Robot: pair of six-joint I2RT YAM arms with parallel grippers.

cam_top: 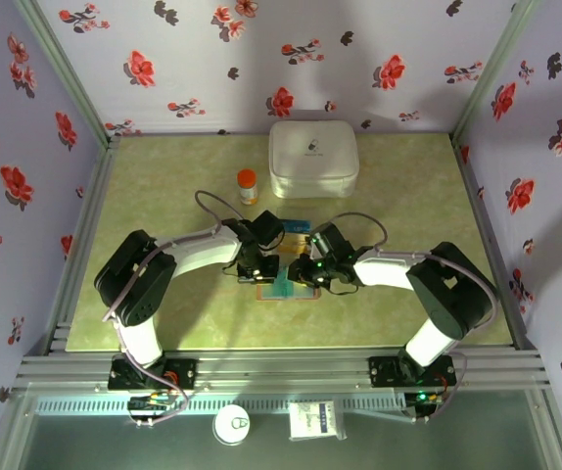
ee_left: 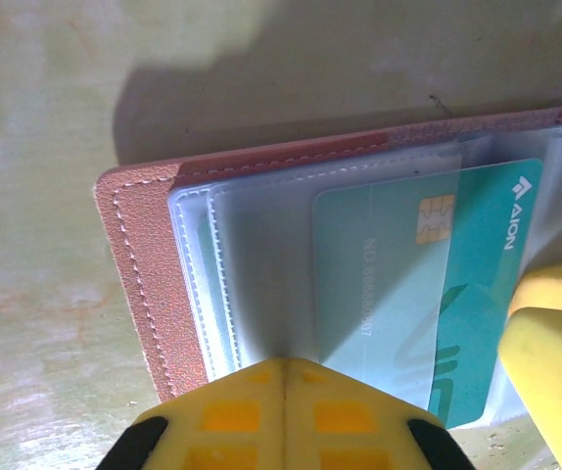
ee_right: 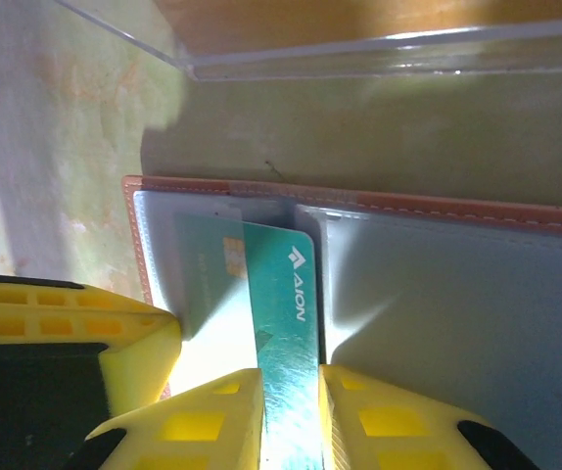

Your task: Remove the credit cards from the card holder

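Observation:
The brown card holder lies open on the table between the two arms, its blue-grey sleeves up. A teal credit card sticks halfway out of a sleeve. My right gripper is part open around the card's free end. Its yellow finger shows in the left wrist view. My left gripper is shut on the edge of a sleeve beside the card; it is also in the right wrist view. A blue and an orange-yellow card lie just behind the grippers.
A clear sheet lies just beyond the holder. A large white rounded case stands at the back centre, with a small orange-capped bottle to its left. Floral walls close in the green table.

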